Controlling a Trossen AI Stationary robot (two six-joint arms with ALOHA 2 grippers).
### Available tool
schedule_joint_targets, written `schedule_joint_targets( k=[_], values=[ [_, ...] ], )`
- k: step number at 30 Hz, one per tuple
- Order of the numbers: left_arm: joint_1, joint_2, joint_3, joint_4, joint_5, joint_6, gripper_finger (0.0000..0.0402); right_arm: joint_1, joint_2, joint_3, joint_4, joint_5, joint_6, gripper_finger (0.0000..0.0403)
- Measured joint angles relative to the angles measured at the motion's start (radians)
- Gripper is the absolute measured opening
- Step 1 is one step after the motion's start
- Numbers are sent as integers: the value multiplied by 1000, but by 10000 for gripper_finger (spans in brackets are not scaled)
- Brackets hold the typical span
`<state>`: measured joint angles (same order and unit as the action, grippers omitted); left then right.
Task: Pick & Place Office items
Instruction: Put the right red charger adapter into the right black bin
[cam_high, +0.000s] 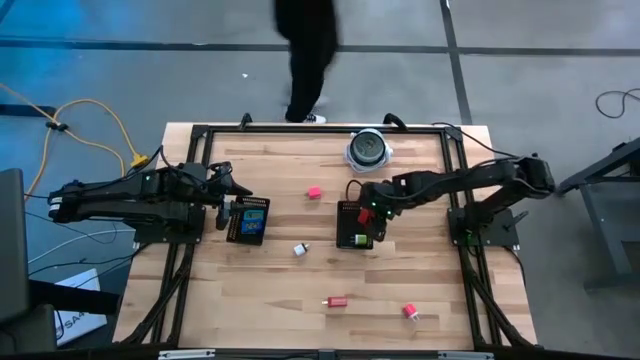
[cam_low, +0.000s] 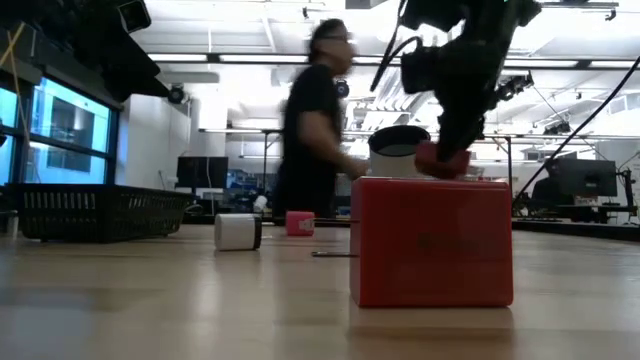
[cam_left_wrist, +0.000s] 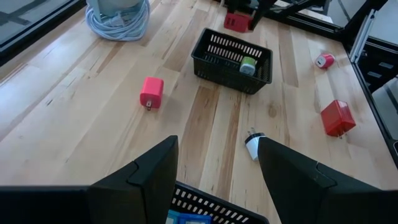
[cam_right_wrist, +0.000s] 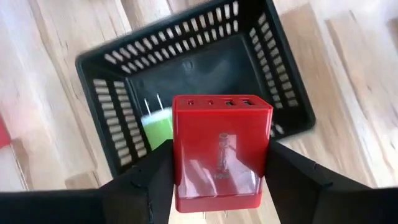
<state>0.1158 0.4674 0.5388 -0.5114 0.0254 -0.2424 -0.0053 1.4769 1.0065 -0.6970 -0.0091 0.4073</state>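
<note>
High view: on the pale wooden plank desk (cam_high: 260, 290), the right pincer (cam_high: 364, 215) hangs over a black slotted plastic tray (cam_high: 353, 238).

Right wrist view: its fingers clamp a glossy red boxy charger (cam_right_wrist: 221, 152) above that tray, beside a green piece (cam_right_wrist: 157, 126).

Left wrist view: the left pincer (cam_left_wrist: 217, 163) stands apart, empty, over another mesh tray (cam_left_wrist: 211, 205).

The right gripper (cam_right_wrist: 217, 180) points down, and its two fingers (cam_right_wrist: 149, 180) squeeze a red block (cam_right_wrist: 221, 152) between them. The left gripper (cam_left_wrist: 217, 174) waits with its fingers spread apart, nothing between them.
</note>
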Motion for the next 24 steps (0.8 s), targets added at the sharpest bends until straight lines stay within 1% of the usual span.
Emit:
schedule_joint_targets(
  k=[4, 7, 11, 16, 24],
  values=[
    [0, 0, 0, 0, 0, 0, 216, -35, 42, 6, 47, -47, -53, 196],
    [0, 0, 0, 0, 0, 0, 216, -49, 80, 44, 39, -49, -111, 196],
    [0, 0, 0, 0, 0, 0, 216, -68, 135, 117, -8, -43, -206, 196],
    [0, 0, 0, 0, 0, 0, 216, -96, 220, 198, -95, -19, -278, 196],
    [0, 0, 0, 0, 0, 0, 216, -122, 308, 213, -76, -50, -349, 197]
  ],
)
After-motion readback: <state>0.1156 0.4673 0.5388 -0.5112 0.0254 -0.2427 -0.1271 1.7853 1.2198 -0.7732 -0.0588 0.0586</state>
